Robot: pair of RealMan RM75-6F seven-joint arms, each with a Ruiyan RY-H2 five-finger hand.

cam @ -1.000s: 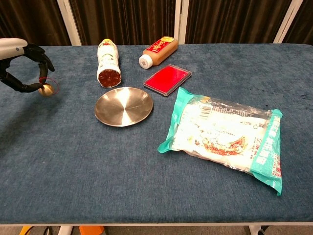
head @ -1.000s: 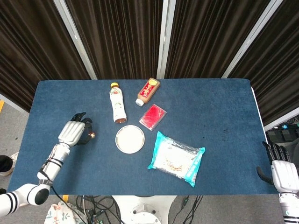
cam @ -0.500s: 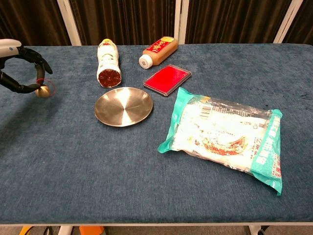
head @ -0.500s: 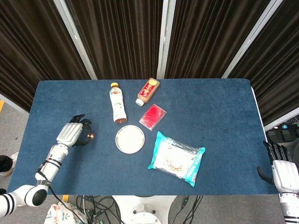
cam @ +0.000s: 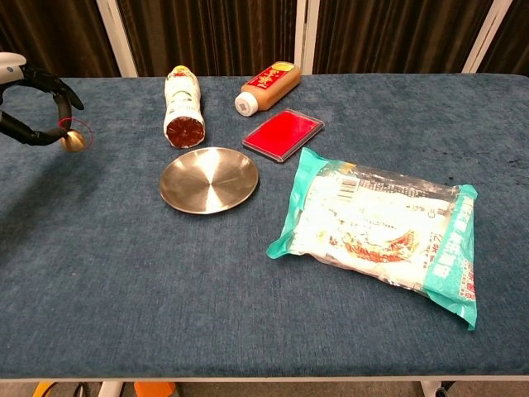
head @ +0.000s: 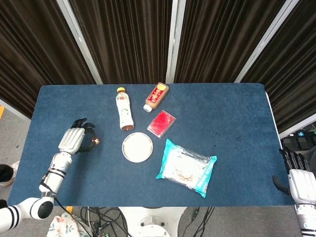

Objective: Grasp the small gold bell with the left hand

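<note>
At the left of the frame the left hand (head: 74, 140) pinches the bell (head: 96, 141) between its fingertips over the table (head: 237, 113). Right of it, mid-frame, lies the plate (head: 138, 147), with a bottle (head: 124, 109) lying above it. A second bottle (head: 156, 97) lies upper centre, a flat packet (head: 162, 123) just below it. The bag (head: 187, 167) lies lower right of the plate. The right hand (head: 301, 183) sits at the lower right corner, off the table.

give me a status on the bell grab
Left hand pinches the gold bell, bell off the table. Right hand idle at table edge, holds nothing. Nothing in the way.
</note>
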